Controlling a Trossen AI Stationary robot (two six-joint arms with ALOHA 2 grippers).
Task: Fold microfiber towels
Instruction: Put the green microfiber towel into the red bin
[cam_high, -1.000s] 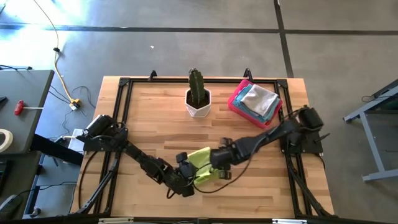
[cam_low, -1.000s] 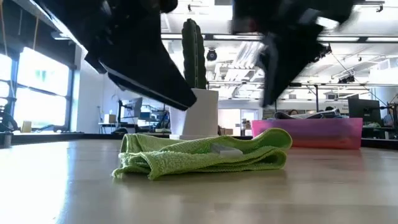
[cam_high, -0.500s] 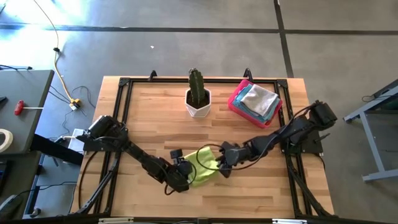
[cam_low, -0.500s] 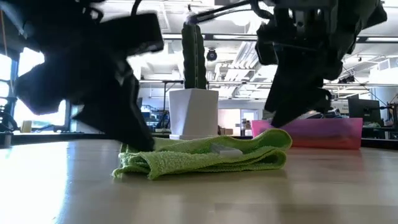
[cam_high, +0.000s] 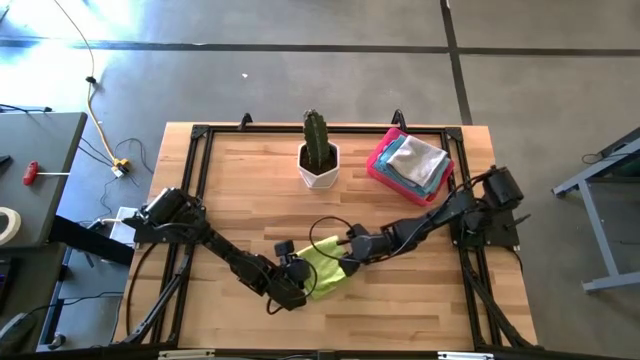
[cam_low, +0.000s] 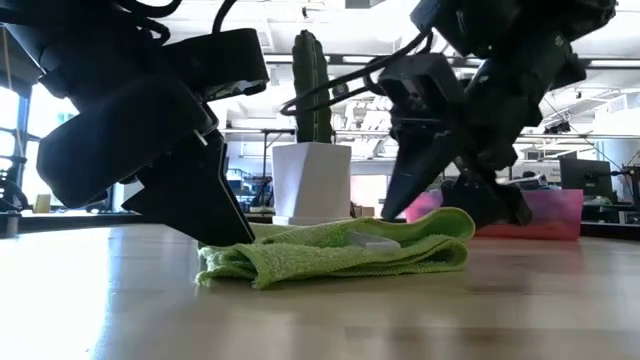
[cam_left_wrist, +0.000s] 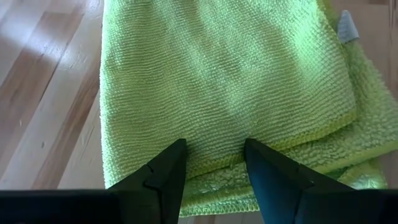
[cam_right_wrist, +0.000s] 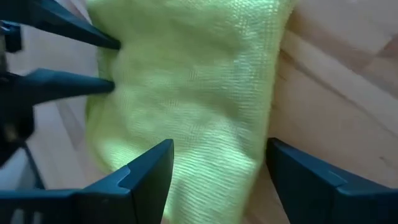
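Observation:
A lime green microfiber towel (cam_high: 325, 268) lies folded in several layers on the wooden table, near the middle front. It also shows in the low view (cam_low: 340, 250). My left gripper (cam_high: 297, 280) is open at the towel's left end, its fingers spread over the top layer (cam_left_wrist: 224, 81). My right gripper (cam_high: 348, 250) is open at the towel's far right end, its fingers standing to either side of the cloth (cam_right_wrist: 186, 93). A small white label (cam_low: 365, 241) sticks out of the fold. My left gripper sets its open fingertips (cam_left_wrist: 176, 151) on the towel's top layer near the left edge (cam_left_wrist: 211, 140), slanting down from the table's left. The towel lies flat on the table. My right gripper is low over the right end (cam_low: 440, 228); I cannot tell whether it touches.
A cactus in a white pot (cam_high: 318, 155) stands at the far middle. A pink tray (cam_high: 378, 160) with stacked grey and blue towels (cam_high: 415, 160) sits at the far right. Bare wood lies to the near right (cam_high: 430, 290) and far left (cam_high: 240, 170).
My left gripper has come down onto the towel's left end. My right gripper has turned and come down at the towel's right end. The towel's left end has slid a little to the right; the towel stays folded.

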